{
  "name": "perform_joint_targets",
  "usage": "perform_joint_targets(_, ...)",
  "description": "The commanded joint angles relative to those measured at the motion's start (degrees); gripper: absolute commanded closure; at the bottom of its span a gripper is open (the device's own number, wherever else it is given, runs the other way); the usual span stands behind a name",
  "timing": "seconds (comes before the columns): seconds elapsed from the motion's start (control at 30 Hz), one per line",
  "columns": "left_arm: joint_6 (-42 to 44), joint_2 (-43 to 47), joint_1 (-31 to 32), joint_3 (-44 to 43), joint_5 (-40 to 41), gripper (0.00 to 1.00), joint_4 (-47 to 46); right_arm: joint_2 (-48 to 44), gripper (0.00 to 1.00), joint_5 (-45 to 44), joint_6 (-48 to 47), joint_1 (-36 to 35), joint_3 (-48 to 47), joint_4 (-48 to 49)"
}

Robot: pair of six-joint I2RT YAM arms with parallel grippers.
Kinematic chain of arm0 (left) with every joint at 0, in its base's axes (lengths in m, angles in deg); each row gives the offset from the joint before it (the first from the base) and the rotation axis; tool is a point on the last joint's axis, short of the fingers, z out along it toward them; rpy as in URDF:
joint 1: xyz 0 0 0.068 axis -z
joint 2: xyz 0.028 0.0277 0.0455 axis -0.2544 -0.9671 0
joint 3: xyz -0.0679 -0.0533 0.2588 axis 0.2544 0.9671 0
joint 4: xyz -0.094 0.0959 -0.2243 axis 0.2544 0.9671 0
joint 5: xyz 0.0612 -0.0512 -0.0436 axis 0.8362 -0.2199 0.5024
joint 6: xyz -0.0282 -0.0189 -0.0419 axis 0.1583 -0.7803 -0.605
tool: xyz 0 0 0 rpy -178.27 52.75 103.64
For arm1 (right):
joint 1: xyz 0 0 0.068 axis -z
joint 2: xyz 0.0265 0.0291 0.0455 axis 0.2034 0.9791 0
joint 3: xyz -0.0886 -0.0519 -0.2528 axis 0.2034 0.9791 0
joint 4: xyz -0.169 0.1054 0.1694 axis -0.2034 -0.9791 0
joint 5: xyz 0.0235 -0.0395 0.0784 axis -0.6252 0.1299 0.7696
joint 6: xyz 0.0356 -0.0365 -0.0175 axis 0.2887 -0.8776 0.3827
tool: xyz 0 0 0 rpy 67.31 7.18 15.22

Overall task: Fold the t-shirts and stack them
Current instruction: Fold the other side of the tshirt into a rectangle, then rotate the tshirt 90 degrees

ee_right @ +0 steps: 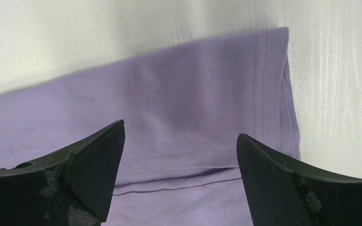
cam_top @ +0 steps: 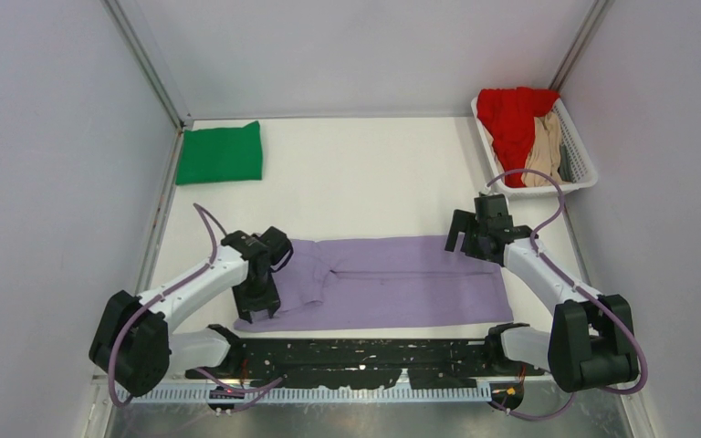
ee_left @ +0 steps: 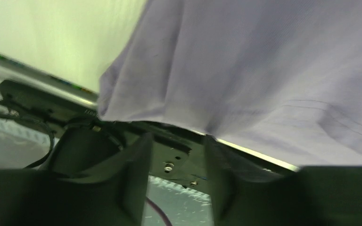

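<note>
**A:** Where is the lavender t-shirt [cam_top: 392, 283] lying now?

**B:** It is lying flat on the table [cam_top: 365, 173], in the near middle, with its long side along the near edge. It is looking already folded narrow. The green t-shirt [cam_top: 221, 153] is sitting folded in the far left corner. The red t-shirt [cam_top: 511, 114] and the tan t-shirt [cam_top: 543, 151] are waiting in the white basket [cam_top: 584, 178] at the far right.

**A:** And what are the fingers doing?

**B:** The left gripper [cam_top: 257, 316] is hanging over the left end of the lavender one. Its fingers are standing only a little apart, and I am seeing no cloth between them. The right gripper [cam_top: 459, 235] is hovering over the right end, spread wide and holding nothing.

**A:** What is worrying you?

**B:** The cloth is lying in layers there, so I am thinking a pinch may be taking only the top layer, and then the fold is opening. Also, if one arm is lifting alone, the shirt may be sliding toward the near edge and wrinkling.
</note>
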Motion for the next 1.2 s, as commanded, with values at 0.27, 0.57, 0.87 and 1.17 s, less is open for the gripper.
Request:
perform_joint_targets(0.27, 1.4, 9.6, 0.2, -9.2, -0.4, 0.00, -1.8, -3.3, 0.05, 3.5, -0.9, -0.2, 0.0, 3.4)
perform_joint_targets(0.57, 2.4, -7.6, -1.3, -4.3, -15.0, 0.00, -39.6, 1.3, 0.05, 14.7, -0.1, -0.6, 0.9, 9.7)
perform_joint_targets(0.87, 0.5, -29.6, -8.4, -13.9, -12.0, 0.00, -44.9, 10.5, 0.05, 15.9, 0.5, -4.8, 0.6, 8.9)
perform_joint_targets(1.17, -4.6, -55.6, -10.1, -54.4, -24.6, 0.00, -34.2, 9.8, 0.05, 24.7, -0.4, -16.0, 5.1, 3.7)
